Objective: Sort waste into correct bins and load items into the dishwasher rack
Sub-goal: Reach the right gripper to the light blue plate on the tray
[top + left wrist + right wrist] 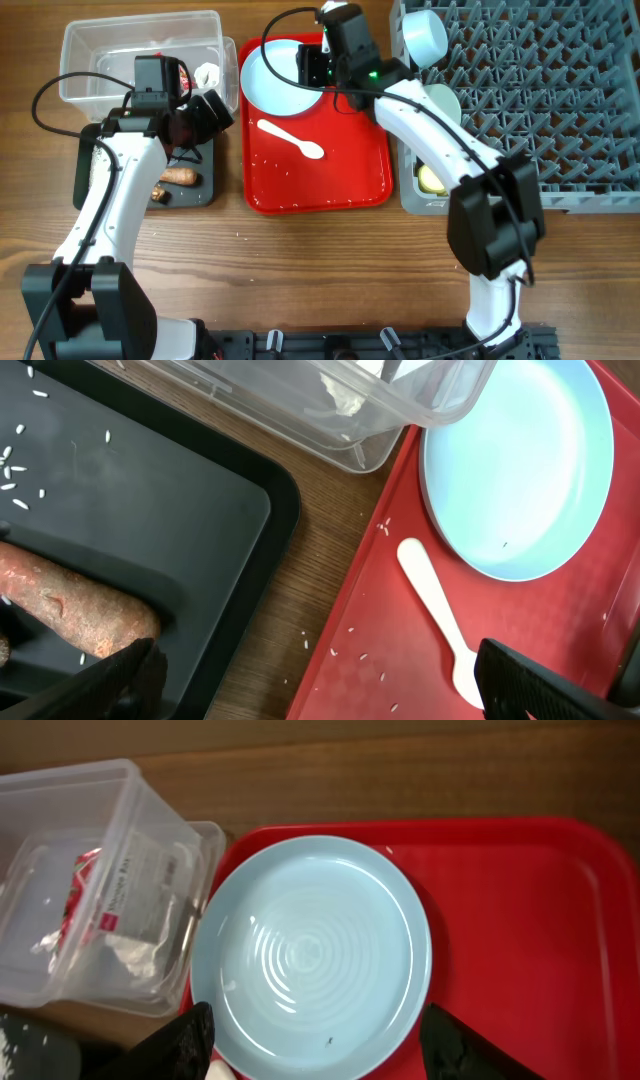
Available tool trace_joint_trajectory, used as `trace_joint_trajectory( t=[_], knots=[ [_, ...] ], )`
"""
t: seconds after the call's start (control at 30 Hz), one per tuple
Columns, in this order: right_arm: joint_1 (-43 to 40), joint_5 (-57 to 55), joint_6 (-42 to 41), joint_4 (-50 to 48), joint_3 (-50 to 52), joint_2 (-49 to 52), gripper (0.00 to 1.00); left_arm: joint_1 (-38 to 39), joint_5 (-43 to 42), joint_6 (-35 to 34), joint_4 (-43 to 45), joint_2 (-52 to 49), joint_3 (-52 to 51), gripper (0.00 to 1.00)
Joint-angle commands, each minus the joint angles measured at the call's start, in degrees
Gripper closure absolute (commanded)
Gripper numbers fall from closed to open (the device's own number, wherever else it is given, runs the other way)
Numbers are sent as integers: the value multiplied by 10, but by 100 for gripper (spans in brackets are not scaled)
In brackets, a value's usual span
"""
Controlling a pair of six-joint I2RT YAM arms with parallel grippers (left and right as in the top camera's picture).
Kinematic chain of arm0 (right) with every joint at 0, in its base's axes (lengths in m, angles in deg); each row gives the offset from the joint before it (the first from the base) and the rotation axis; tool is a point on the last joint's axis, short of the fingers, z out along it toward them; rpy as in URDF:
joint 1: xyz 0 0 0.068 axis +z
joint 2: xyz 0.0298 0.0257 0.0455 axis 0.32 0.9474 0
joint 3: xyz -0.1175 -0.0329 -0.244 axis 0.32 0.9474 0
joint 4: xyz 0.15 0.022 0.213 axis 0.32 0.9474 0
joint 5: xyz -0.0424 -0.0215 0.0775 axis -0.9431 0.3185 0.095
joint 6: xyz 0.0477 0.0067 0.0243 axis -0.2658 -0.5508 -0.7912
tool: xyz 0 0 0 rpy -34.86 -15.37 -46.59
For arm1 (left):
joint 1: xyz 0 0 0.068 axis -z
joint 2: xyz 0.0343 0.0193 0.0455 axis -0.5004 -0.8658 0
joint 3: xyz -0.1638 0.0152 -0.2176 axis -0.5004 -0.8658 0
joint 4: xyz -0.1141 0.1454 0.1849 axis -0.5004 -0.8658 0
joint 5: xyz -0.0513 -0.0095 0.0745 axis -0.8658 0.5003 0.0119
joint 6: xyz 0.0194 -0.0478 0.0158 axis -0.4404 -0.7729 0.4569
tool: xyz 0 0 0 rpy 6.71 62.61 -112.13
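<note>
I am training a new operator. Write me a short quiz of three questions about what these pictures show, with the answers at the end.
1. On what does the white plastic spoon lie?
2. The right gripper, above the pale blue plate, is: A) open and empty; B) shut on the plate; C) shut on the spoon.
3. True or false: the orange carrot piece lies in the black tray.

Key
1. On the red serving tray, beside the plate and not on it.
2. A
3. True
</note>
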Motion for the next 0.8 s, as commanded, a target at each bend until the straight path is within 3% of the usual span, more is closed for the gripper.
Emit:
trace_joint_trajectory(
  t=[0.0, 0.23, 0.47, 0.77],
  knots=[
    [6, -14, -64, -11, -5, 47, 35, -4, 6, 1, 1, 4, 6, 0],
    [7, -36, -123, 0, -5, 95, 52, -4, 6, 1, 1, 4, 6, 0],
    [7, -38, -174, 9, -5, 119, 59, -4, 6, 1, 1, 4, 6, 0],
    [8, -17, -227, 15, -5, 144, 79, -4, 6, 1, 1, 4, 6, 0]
  ],
)
